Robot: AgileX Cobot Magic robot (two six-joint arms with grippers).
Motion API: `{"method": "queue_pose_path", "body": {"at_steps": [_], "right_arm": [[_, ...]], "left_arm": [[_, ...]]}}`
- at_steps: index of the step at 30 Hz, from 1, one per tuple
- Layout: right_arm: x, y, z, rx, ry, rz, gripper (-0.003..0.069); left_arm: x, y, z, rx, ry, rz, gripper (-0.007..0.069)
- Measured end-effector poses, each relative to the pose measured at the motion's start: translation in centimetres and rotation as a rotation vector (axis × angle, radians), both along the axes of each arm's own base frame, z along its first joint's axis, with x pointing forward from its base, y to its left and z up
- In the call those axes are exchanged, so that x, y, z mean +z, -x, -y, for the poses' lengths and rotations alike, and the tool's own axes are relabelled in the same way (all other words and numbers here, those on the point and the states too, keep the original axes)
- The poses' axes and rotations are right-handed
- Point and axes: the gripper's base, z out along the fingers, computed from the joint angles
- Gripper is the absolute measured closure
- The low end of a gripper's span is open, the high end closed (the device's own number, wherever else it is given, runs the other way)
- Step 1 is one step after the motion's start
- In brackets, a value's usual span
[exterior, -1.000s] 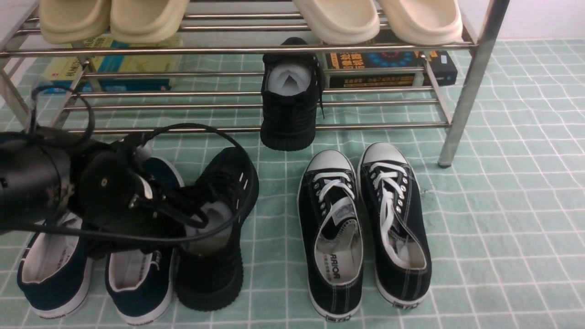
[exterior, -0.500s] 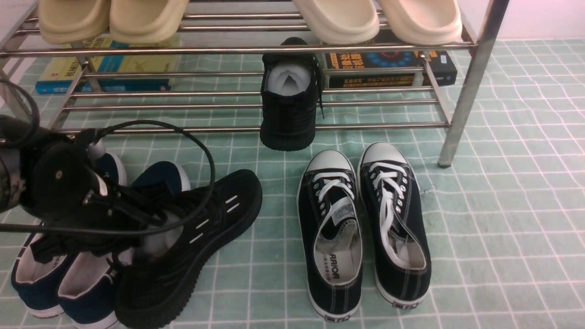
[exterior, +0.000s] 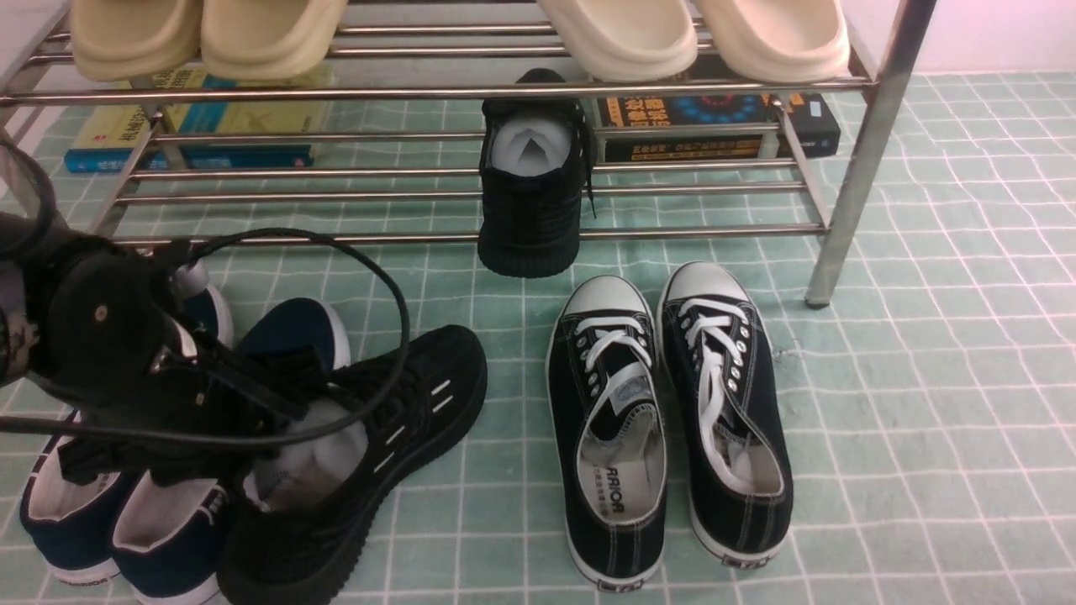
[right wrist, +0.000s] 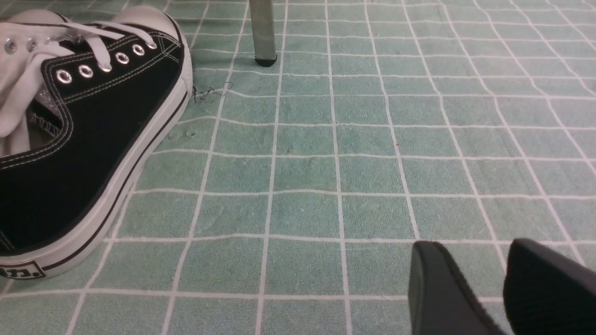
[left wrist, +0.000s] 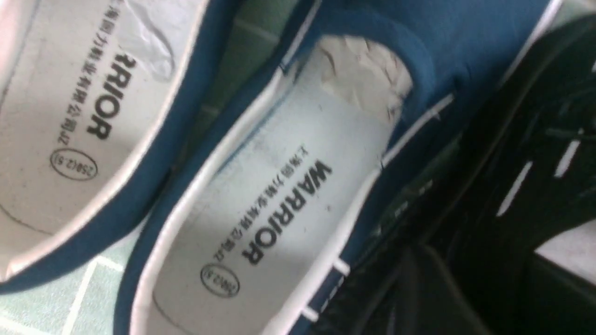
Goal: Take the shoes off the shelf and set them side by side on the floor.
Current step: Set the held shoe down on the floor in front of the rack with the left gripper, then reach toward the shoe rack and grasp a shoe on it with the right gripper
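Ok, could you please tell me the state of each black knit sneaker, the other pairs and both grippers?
Near knit sneaker, on the floor, angled, against the navy slip-ons.
Far knit sneaker, on the shelf, heel overhanging its front edge.
Canvas sneakers, side by side on the floor.
Left gripper, over the near sneaker, jaws unclear.
Right gripper, open, empty.

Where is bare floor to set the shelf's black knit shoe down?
Widest bare floor lies right of the canvas sneakers, near the shelf leg. A narrower strip runs between those sneakers and the knit shoe on the floor. The left is crowded: that shoe lies against the navy slip-ons.
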Motion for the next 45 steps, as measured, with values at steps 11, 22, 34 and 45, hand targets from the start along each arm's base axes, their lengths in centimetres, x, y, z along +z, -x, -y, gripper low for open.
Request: {"method": "queue_pose_path", "body": {"at_steps": [11, 22, 34, 45], "right_arm": [[0.0, 0.0, 0.0, 0.0, 0.0, 0.0, 0.0419], [0.0, 0.0, 0.0, 0.0, 0.0, 0.0, 0.0419], [0.0, 0.0, 0.0, 0.0, 0.0, 0.0, 0.0419], [0.0, 0.0, 0.0, 0.0, 0.0, 0.0, 0.0419]], "left_arm": [[2.6, -2.2, 1.0, -0.241, -0.047, 0.061, 0.0109], [2.2, -3.5, 2.0, -0.623, -0.15, 0.021, 0.011], [3.5, -2.4, 2.0, -0.919, -0.197, -0.107, 0.011], [1.8, -4.3, 2.6, -1.021, -0.246, -0.035, 0.0148]]}}
